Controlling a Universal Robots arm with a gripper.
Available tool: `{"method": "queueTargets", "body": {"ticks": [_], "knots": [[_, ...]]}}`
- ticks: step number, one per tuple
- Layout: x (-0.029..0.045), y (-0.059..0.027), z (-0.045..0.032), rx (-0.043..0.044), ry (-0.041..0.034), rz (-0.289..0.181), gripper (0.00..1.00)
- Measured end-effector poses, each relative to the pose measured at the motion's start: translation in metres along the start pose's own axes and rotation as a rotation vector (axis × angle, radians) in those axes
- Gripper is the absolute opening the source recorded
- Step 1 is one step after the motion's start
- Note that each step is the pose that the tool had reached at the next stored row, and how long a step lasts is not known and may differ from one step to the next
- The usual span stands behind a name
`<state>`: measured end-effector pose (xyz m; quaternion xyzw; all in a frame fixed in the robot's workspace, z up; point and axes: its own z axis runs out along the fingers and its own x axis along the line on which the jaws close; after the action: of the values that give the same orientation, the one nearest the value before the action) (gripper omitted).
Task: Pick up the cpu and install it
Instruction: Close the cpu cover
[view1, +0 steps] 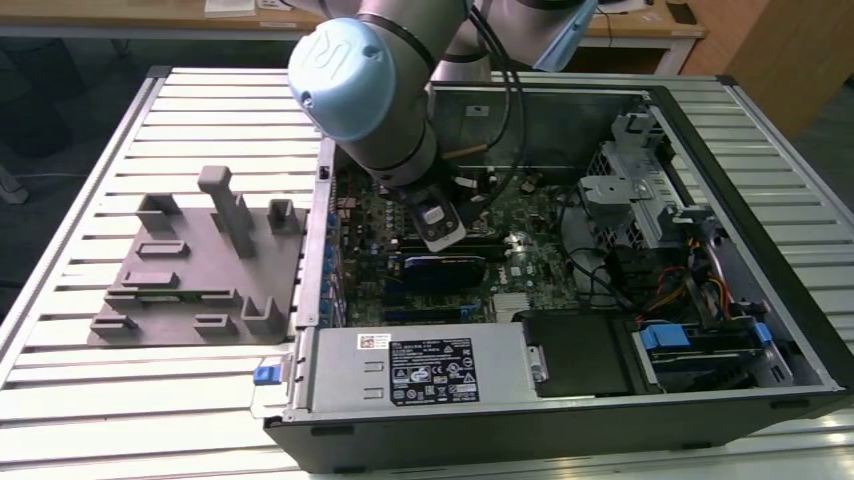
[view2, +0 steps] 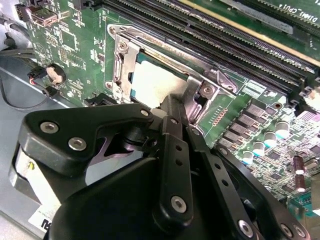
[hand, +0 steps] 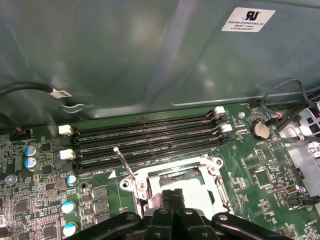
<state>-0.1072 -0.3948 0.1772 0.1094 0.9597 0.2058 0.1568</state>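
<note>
A pale slatted table (view1: 134, 390) fronts a wooden desk (view1: 134, 20), seemingly over dark floor (view1: 54, 110).

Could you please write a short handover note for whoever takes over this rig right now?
Arm: the gripper is low inside the open computer case, right at the edge of the cpu. Whether it is gripping cannot be told.
Parts: the cpu lies within the socket frame on the motherboard.
Done: the cpu is at the socket.
Left: seating is unconfirmed, and the socket lever stands raised, not latched.
</note>
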Motion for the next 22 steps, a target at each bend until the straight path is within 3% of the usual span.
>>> {"method": "queueTargets", "body": {"ticks": [16,22], "knots": [[-0.0076,0.001,0.0019,-0.0003,0.0061,0.0,0.11],[-0.01,0.0025,0.0021,-0.0019,-0.0011,0.0,0.11]]}}
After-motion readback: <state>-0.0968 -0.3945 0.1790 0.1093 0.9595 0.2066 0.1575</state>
